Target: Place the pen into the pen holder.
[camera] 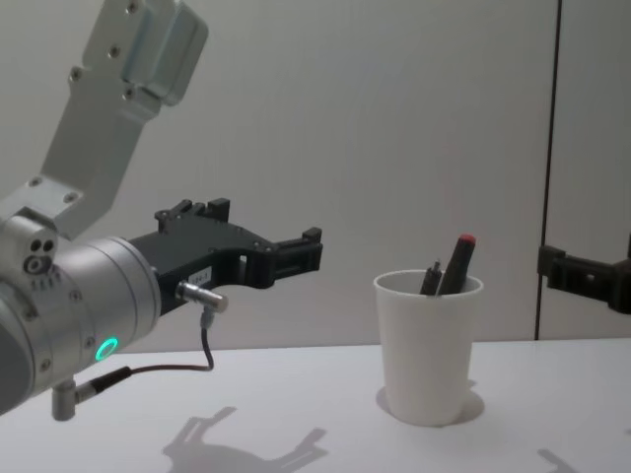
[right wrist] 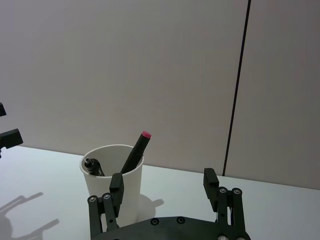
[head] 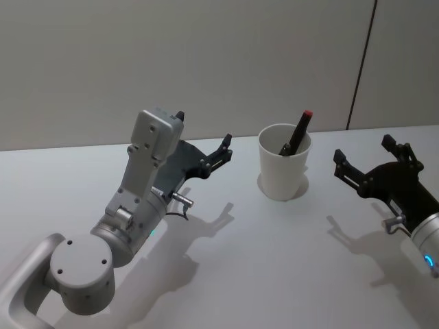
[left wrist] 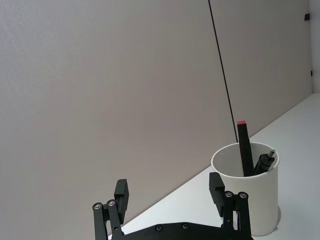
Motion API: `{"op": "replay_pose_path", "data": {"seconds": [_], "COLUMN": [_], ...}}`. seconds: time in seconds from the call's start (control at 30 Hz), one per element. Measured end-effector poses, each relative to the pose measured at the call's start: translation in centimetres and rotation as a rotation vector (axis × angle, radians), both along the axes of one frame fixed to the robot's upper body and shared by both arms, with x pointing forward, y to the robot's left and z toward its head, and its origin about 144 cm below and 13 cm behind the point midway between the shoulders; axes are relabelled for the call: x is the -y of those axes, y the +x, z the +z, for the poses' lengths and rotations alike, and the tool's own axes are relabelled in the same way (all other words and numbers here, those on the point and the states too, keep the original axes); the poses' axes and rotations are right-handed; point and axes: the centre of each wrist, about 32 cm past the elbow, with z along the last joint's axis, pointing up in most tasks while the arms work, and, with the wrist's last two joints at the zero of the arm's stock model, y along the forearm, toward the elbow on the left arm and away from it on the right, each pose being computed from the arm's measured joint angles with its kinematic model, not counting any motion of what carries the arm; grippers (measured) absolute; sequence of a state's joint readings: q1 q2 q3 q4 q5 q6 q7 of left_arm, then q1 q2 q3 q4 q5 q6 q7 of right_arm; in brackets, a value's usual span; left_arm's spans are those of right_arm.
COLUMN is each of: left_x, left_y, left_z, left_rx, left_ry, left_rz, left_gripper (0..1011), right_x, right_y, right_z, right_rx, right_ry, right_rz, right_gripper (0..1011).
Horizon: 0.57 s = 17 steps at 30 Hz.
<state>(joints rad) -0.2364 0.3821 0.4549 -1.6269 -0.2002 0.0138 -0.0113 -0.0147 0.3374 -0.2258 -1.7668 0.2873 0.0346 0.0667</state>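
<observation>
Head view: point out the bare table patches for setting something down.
Bare white table lies in front of the plain white paper cup, between the open left pincer and open right pincer. The strip behind the cup is bare too. Crowded: the near-left corner, under the left arm.

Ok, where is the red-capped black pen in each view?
Head: red-capped black pen leans in the plain white paper cup, upper centre-right.
Left wrist: pen at lower right, in the cup.
Right wrist: pen left of centre.
Chest: pen right of centre.
Shared landmark: the cup.
</observation>
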Motion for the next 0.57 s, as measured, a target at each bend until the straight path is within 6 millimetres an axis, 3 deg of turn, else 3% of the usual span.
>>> {"op": "replay_pose_path", "data": {"seconds": [0.57], "left_x": [-0.02], "left_y": [0.03], "left_z": [0.03], "left_rx": [0.001], "left_ry": [0.000], "left_rz": [0.001], "left_gripper": [1001], "right_x": [0.00], "right_y": [0.00], "right_z": [0.00], "right_rx": [0.001], "right_ry": [0.000], "right_rz": [0.000], "right_gripper": [1002]}}
